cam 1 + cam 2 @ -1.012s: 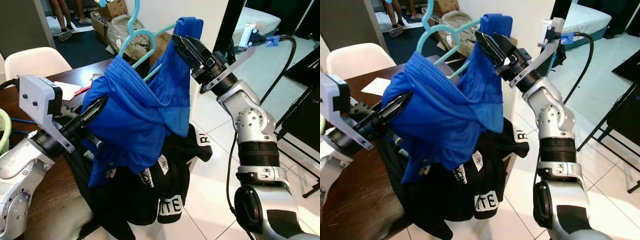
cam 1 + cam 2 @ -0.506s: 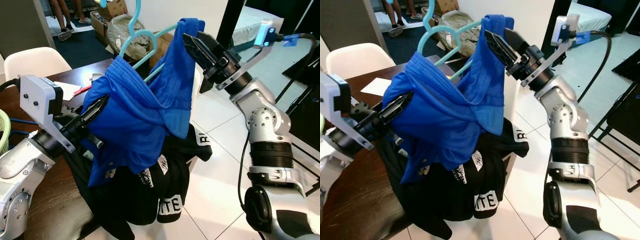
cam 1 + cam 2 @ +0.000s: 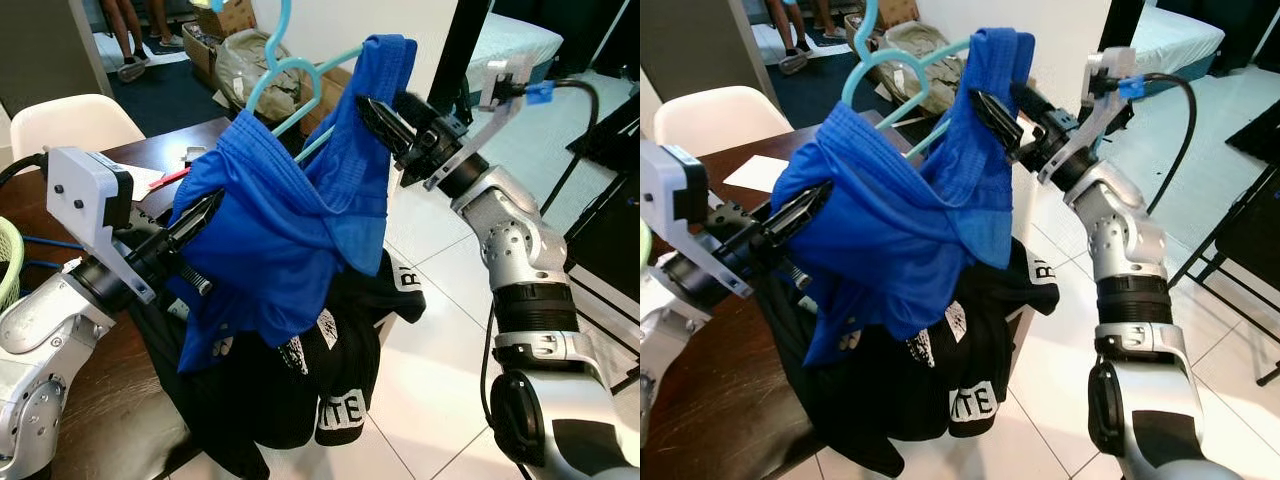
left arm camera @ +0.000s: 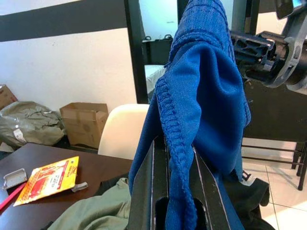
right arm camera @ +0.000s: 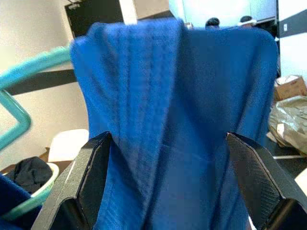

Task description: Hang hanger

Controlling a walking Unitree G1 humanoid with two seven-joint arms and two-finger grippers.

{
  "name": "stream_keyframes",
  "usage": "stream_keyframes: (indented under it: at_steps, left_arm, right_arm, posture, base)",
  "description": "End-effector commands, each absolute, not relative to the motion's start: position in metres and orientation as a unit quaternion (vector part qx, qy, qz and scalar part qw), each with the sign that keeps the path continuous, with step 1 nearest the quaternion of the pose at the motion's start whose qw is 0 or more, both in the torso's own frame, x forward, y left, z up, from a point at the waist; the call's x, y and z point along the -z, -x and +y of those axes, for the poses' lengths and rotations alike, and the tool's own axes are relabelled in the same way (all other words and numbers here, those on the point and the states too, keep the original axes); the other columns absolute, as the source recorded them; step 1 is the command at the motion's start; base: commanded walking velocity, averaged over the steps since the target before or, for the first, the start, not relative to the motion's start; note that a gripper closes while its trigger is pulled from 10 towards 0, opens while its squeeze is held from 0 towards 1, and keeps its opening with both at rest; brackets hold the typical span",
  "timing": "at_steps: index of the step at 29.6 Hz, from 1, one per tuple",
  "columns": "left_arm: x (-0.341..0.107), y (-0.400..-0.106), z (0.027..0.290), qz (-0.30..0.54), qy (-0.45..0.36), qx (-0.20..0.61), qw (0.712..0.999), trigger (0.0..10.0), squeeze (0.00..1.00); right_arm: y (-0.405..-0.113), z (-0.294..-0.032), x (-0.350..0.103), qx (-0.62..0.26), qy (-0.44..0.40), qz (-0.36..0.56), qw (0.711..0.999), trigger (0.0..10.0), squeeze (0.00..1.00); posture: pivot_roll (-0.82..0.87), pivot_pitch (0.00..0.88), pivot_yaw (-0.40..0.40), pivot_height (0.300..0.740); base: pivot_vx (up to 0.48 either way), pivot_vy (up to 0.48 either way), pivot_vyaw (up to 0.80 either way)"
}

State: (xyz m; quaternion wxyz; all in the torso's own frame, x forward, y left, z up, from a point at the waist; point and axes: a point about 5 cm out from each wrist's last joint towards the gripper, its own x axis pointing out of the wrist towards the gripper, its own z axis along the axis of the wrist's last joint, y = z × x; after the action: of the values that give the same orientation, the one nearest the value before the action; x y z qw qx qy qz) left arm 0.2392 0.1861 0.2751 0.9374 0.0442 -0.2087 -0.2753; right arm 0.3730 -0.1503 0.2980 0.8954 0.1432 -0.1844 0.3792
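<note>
Dark brown wooden table (image 3: 60,215) spans the robot's left side, with a white moulded chair (image 3: 70,125) behind it. Black clothing with white lettering (image 3: 330,390) lies heaped over the table's near corner and hangs off its edge toward the white tiled floor (image 3: 430,330). Above that heap, a blue knitted-fabric garment (image 3: 290,220) is draped over a teal plastic hanger (image 3: 290,75), held up in the air between both arms; the hanger's hook (image 3: 281,20) rises at the top of the eye views.

Containers are few: a pale green basket (image 3: 8,262) sits at the table's far left edge, contents not visible from the head; a brown cardboard box (image 4: 81,124) stands on the floor by the wall, beside a stuffed grey-green bag (image 4: 29,123).

Reaching up and forward from the left, the left gripper (image 3: 205,212) has its black fingers pressed together on a fold of the blue garment. The right gripper (image 3: 992,110) stretches across from the right at shoulder height, its fingers spread wide with the garment's upper edge between them.

A red-and-yellow packet (image 4: 48,178) lies flat on the table.
</note>
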Motion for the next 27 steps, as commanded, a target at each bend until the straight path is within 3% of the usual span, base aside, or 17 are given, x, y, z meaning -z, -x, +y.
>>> stream_keyframes:
  at_steps: [1,27]
  left_arm:
    - [-0.281,-0.234,0.182,-0.222,-0.050,0.289,0.930,10.0,0.00]
    - [-0.280,-0.238,0.192,-0.221,-0.054,0.263,0.938,10.0,0.00]
  right_arm:
    - [-0.373,-0.155,-0.304,-0.372,-0.140,-0.199,0.896,10.0,0.00]
    - [-0.351,-0.171,-0.314,-0.433,-0.140,-0.240,0.857,10.0,0.00]
  posture:
    - [0.08,0.078,-0.051,0.740]
    - [0.07,0.088,-0.040,0.740]
  base:
    - [0.000,0.000,0.00]
    - [0.000,0.000,0.00]
